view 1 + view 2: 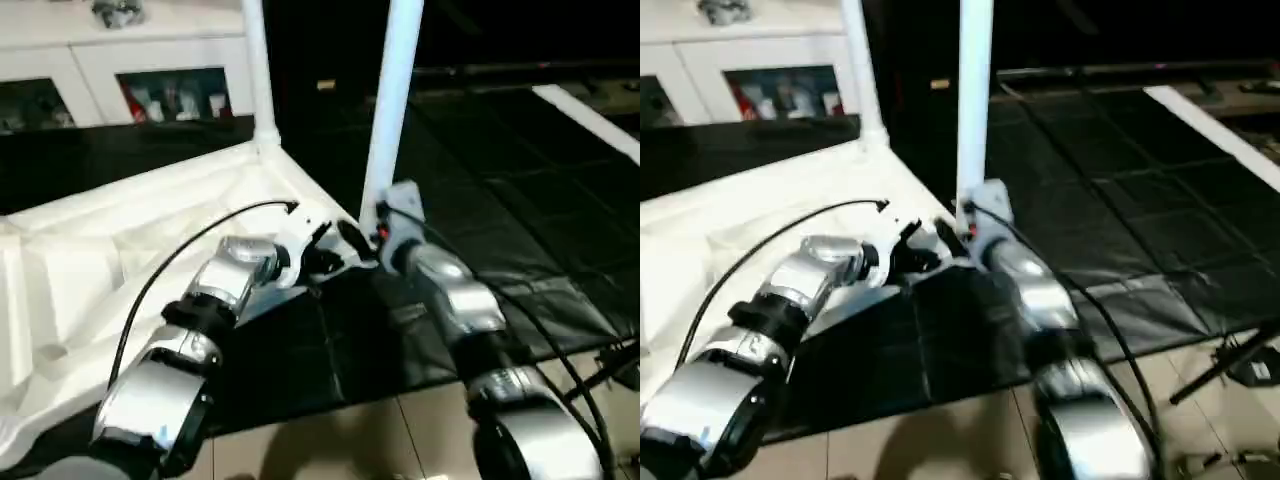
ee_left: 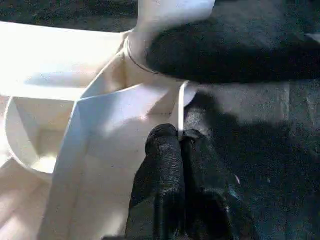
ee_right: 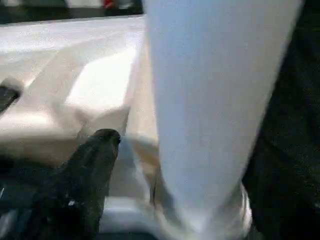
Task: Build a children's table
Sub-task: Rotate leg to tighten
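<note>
Children's table top point(image 1: 120, 250) upside down on the black-covered work table point(image 1: 500, 200), two legs upright in corner sockets. Near-corner leg point(image 1: 392, 100) beside right tool point(image 3: 92, 165), jaws part open. Left tool point(image 2: 179, 145) pinched shut on the top's thin rim.

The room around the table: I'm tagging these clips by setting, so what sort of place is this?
Probably an indoor lab or demo room made to look like a home: a black-covered work table on a tiled floor, a white glass-door cabinet behind, and loose cables lying about.
</note>
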You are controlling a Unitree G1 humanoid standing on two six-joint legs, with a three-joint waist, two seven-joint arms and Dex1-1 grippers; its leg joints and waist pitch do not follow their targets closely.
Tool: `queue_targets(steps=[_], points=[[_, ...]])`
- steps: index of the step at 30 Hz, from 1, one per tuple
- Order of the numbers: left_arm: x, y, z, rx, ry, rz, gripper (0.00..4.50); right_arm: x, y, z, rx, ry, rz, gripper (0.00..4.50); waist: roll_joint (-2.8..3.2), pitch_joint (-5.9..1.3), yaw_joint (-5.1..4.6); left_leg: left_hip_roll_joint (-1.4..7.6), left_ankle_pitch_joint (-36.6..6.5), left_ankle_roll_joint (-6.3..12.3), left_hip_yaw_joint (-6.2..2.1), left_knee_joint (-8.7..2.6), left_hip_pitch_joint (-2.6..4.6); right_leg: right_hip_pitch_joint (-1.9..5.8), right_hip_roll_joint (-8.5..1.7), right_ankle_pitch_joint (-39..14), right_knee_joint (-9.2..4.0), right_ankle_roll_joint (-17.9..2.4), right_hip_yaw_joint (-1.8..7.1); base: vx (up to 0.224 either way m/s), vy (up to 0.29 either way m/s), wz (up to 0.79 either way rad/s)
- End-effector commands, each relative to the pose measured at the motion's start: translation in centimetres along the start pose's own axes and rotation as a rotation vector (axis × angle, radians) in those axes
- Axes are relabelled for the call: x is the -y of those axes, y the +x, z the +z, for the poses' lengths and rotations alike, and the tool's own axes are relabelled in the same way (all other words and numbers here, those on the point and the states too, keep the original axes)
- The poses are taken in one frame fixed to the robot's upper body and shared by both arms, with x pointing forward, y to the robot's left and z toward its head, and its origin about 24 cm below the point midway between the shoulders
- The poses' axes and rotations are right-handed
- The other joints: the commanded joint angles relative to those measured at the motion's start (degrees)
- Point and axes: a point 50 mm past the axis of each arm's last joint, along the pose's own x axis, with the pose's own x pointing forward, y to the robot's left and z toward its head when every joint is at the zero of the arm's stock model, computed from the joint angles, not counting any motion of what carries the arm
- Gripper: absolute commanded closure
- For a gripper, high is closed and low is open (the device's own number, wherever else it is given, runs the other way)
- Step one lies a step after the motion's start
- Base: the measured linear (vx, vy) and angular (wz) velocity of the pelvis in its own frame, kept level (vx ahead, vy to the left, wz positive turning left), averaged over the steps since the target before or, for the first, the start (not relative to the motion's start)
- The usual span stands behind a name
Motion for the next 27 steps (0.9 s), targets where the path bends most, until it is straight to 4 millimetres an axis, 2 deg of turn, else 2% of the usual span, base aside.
queue_targets(steps=[1, 4, 6, 7, 8, 9, 13, 14, 18, 19, 23, 25, 27], points=[[0.0, -0.3, 1.5, 0.050, 0.060, -0.019, 4.50, -1.2, 0.1, -0.2, -0.012, 0.001, 0.096, 0.37, -0.08, -4.31, 0.39, 2.17, -5.6, 5.53, -0.55, -3.54, 0.26, 4.27, -4.12, -3.3, -3.70, -13.3, 3.75, 0.000, 0.000, 0.00], [0.3, -1.0, 0.6, 0.025, 0.114, -0.123, 4.50, 0.5, -1.9, -0.2, -0.002, -0.024, 0.127, 0.03, -0.23, -4.21, 0.47, 2.17, -6.4, 5.30, -0.54, -3.56, 0.16, 4.34, -4.16, -5.4, -3.95, -13.0, 3.76, 0.000, 0.000, 0.00], [0.3, -1.5, 0.1, 0.001, 0.133, -0.159, 4.50, 1.4, -2.7, 0.2, 0.012, -0.032, 0.157, 0.01, -0.02, -4.28, 0.44, 2.21, -6.5, 5.10, -0.52, -3.53, 0.24, 4.16, -4.12, -5.3, -3.94, -13.4, 3.74, 0.000, 0.000, 0.00], [0.3, -1.7, -0.2, -0.006, 0.148, -0.174, 4.50, 1.7, -3.1, 0.4, 0.019, -0.037, 0.172, 0.01, 1.19, -4.26, 0.73, 2.26, -7.0, 4.83, -0.69, -3.52, 0.34, 4.08, -4.23, -5.5, -3.86, -13.6, 3.71, 0.000, 0.000, 0.00], [0.3, -1.8, -0.3, -0.010, 0.149, -0.186, 4.50, 1.8, -3.3, 0.6, 0.025, -0.045, 0.184, 0.01, 0.56, -4.17, 0.60, 2.24, -7.8, 4.67, -0.55, -3.56, 0.26, 4.13, -3.94, -5.2, -4.11, -13.5, 3.70, 0.000, 0.000, 0.00], [0.4, -2.1, -0.8, -0.027, 0.159, -0.223, 4.50, 2.3, -3.9, 0.9, 0.035, -0.061, 0.219, 0.01, 0.82, -4.22, 0.87, 2.26, -7.9, 4.43, -0.64, -3.58, 0.33, 4.10, -4.01, -4.9, -3.88, -13.7, 3.69, 0.000, 0.000, 0.00], [0.7, -2.5, -1.6, -0.066, 0.178, -0.280, 4.50, 3.0, -5.1, 1.2, 0.036, -0.071, 0.278, 0.01, 0.29, -4.24, 1.94, 2.60, -7.3, 4.52, -0.49, -3.59, 0.50, 3.98, -4.09, -4.9, -3.72, -13.9, 3.74, 0.000, 0.000, 0.00], [0.8, -2.6, -1.8, -0.075, 0.191, -0.295, 4.50, 3.2, -5.5, 1.2, 0.029, -0.072, 0.291, 0.01, -0.40, -4.24, 2.09, 2.59, -7.1, 4.65, -0.38, -3.59, 0.44, 3.95, -4.07, -5.0, -3.73, -13.7, 3.74, 0.000, 0.000, 0.00], [1.2, -3.1, -2.1, -0.078, 0.230, -0.375, 4.50, 3.9, -6.4, 0.9, -0.032, -0.127, 0.367, 0.01, -0.12, -4.20, 2.84, 2.56, -6.5, 4.75, -0.35, -3.46, 0.33, 3.89, -4.19, -6.5, -3.70, -13.1, 3.69, 0.000, 0.000, 0.00], [1.3, -3.2, -2.1, -0.076, 0.236, -0.390, 4.50, 3.9, -6.5, 0.8, -0.039, -0.132, 0.384, 0.01, -0.25, -4.23, 3.00, 2.57, -6.5, 4.65, -0.39, -3.49, 0.35, 3.89, -4.31, -7.2, -3.73, -12.9, 3.66, 0.000, 0.000, 0.00], [2.3, -3.5, -2.1, -0.085, 0.266, -0.514, 4.50, 2.9, -7.1, 0.2, -0.116, -0.179, 0.613, 0.01, -0.29, -4.20, 3.25, 2.63, -6.8, 4.81, -0.35, -3.46, 0.27, 3.85, -4.22, -8.3, -3.80, -12.5, 3.61, 0.000, 0.000, 0.00], [2.5, -3.5, -2.0, -0.089, 0.276, -0.531, 4.50, 2.8, -7.1, 0.1, -0.131, -0.188, 0.642, 0.28, -0.20, -4.18, 3.42, 2.67, -6.9, 5.12, -0.37, -3.44, 0.24, 3.73, -4.20, -8.6, -3.81, -12.6, 3.60, 0.000, 0.000, 0.00], [2.8, -3.4, -2.0, -0.106, 0.305, -0.566, 4.50, 2.5, -6.9, -0.1, -0.169, -0.212, 0.702, 0.35, -0.37, -4.21, 3.54, 2.66, -7.2, 5.04, -0.31, -3.39, 0.45, 3.54, -4.19, -9.2, -3.90, -12.7, 3.59, 0.000, 0.000, 0.00]])
